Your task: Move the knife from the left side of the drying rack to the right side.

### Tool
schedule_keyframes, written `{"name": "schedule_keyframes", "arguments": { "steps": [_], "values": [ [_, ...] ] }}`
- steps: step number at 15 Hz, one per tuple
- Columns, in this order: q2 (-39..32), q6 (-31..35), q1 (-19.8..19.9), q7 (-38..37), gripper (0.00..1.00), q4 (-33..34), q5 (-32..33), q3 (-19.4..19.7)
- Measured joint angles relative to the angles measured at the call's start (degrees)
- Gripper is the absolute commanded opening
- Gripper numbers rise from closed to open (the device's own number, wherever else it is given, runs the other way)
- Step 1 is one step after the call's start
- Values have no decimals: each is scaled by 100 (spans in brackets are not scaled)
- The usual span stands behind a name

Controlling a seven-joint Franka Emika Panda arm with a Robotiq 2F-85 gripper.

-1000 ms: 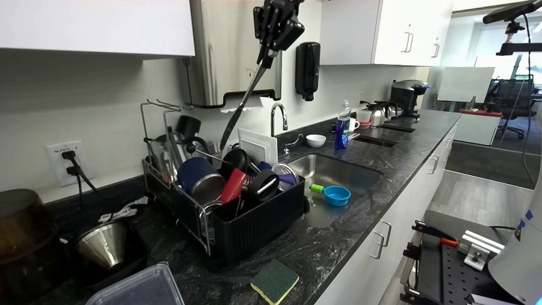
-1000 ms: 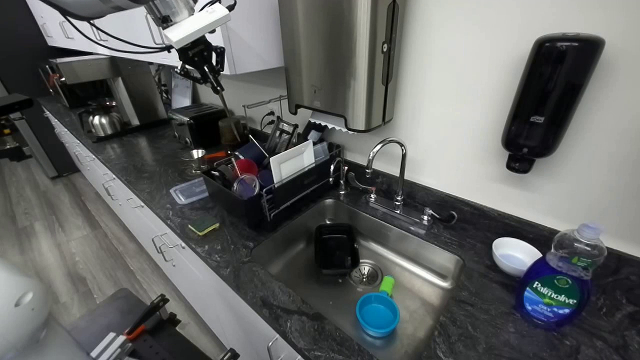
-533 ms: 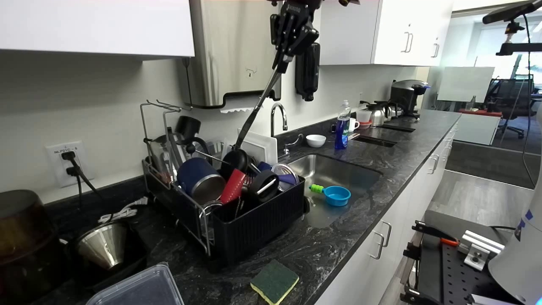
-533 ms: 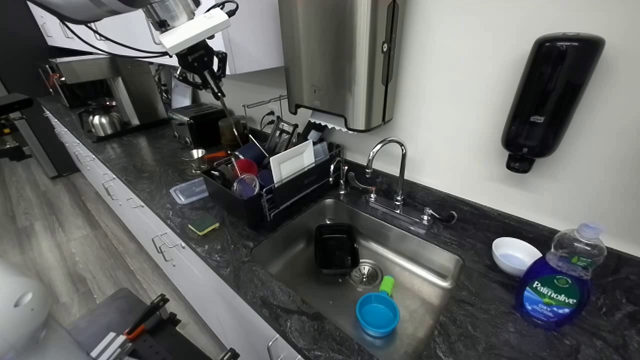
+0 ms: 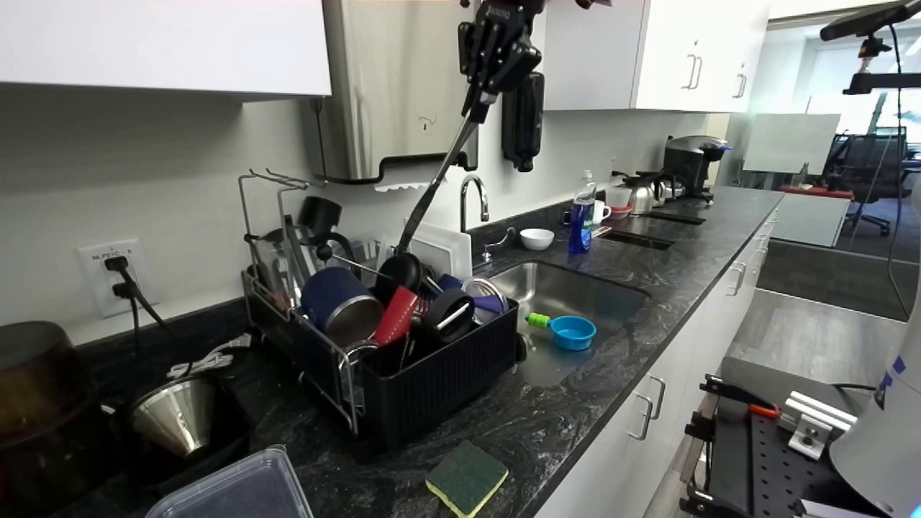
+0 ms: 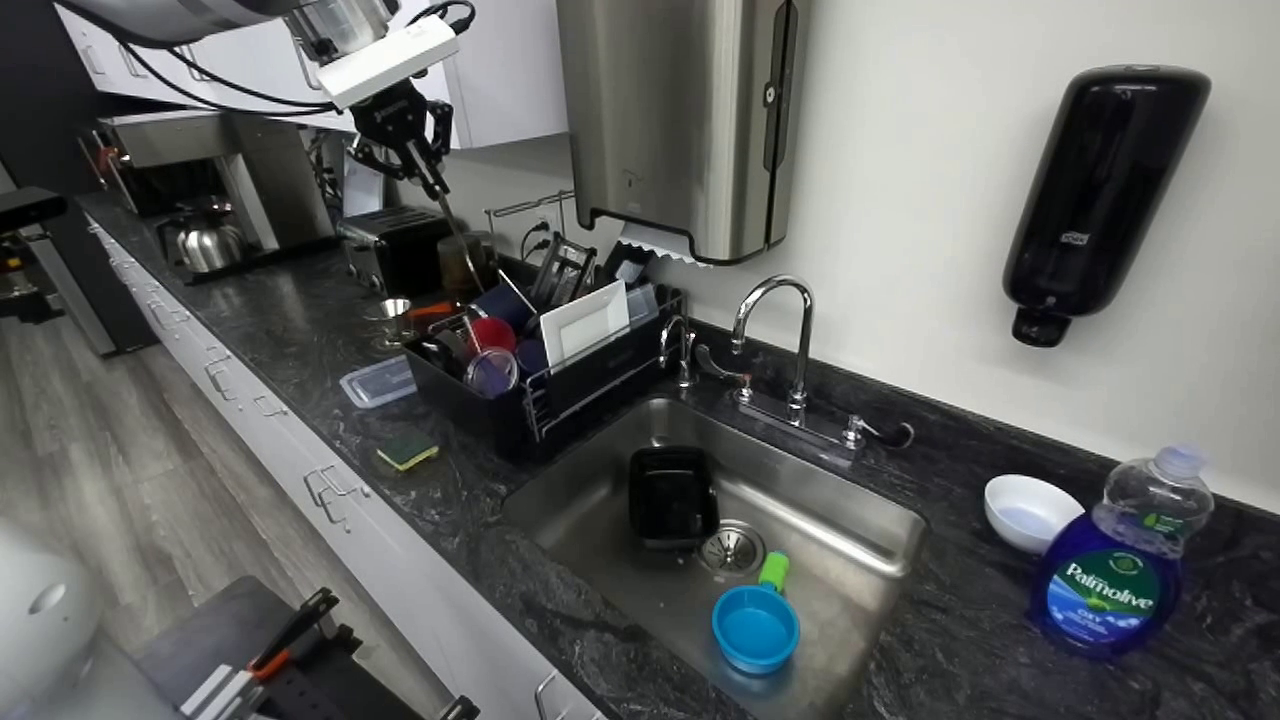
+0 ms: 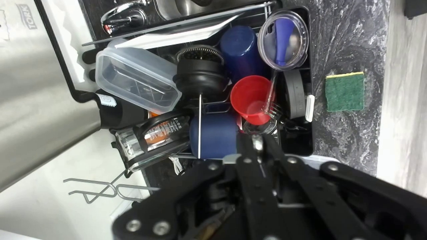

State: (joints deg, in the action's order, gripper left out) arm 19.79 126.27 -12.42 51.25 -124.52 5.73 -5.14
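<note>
My gripper (image 5: 478,112) is shut on the knife's handle end, above the drying rack (image 5: 446,381). The knife (image 5: 437,180) hangs tilted, its long blade slanting down to the left in that exterior view. Its tip ends by a round black item among the dishes; I cannot tell whether they touch. In an exterior view, the gripper (image 6: 438,188) and knife (image 6: 458,236) show over the toaster side of the rack (image 6: 470,405). In the wrist view, a shiny bit of the knife (image 7: 258,144) shows between the fingertips; the fingers hide most of the blade.
The rack holds a blue mug (image 5: 339,306), a red cup (image 5: 396,316) and a white square plate (image 5: 445,248). A steel towel dispenser (image 5: 410,79) hangs on the wall behind. A sink (image 6: 850,540) lies beside the rack. A sponge (image 5: 468,475) lies in front.
Over the first half second, my gripper and the knife moved right and down in an exterior view, lowering the tip toward the dishes. In the last half second they have hardly moved.
</note>
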Motion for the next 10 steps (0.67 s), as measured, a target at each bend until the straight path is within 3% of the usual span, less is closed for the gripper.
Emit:
{"name": "schedule_keyframes", "arguments": {
  "steps": [4,5,10],
  "values": [
    [0,0,0,0,12,0,0,0],
    [0,0,0,0,3,0,0,0],
    [0,-30,24,-419,3,7,140,-9]
  ]
}}
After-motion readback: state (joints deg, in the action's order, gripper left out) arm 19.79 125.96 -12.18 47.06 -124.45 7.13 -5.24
